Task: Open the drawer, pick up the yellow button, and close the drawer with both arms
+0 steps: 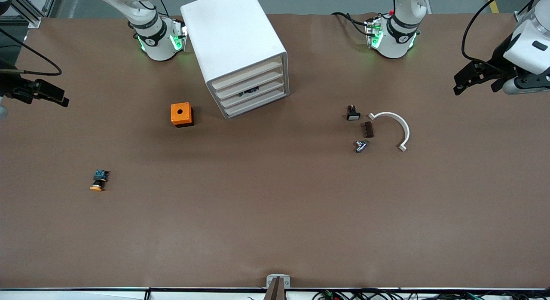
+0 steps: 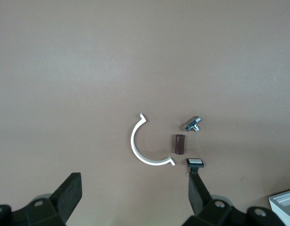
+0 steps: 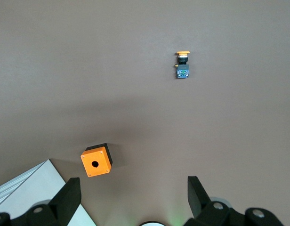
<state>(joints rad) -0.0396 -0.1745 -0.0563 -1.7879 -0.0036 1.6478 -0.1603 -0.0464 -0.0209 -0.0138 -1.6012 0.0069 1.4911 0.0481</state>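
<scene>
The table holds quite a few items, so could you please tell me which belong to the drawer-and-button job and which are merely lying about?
Belong to the job:
- cabinet with its drawers, all shut
- button, lying out on the table
- left gripper and right gripper, both open and waiting

Lying about:
- orange cube box
- white curved piece
- black part
- brown block
- metal fitting

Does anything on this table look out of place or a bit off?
Yes: the cabinet sits askew to the table's edges, with all four drawers shut. The button lies on its side out on the bare table, nearer the camera than the orange cube.
</scene>
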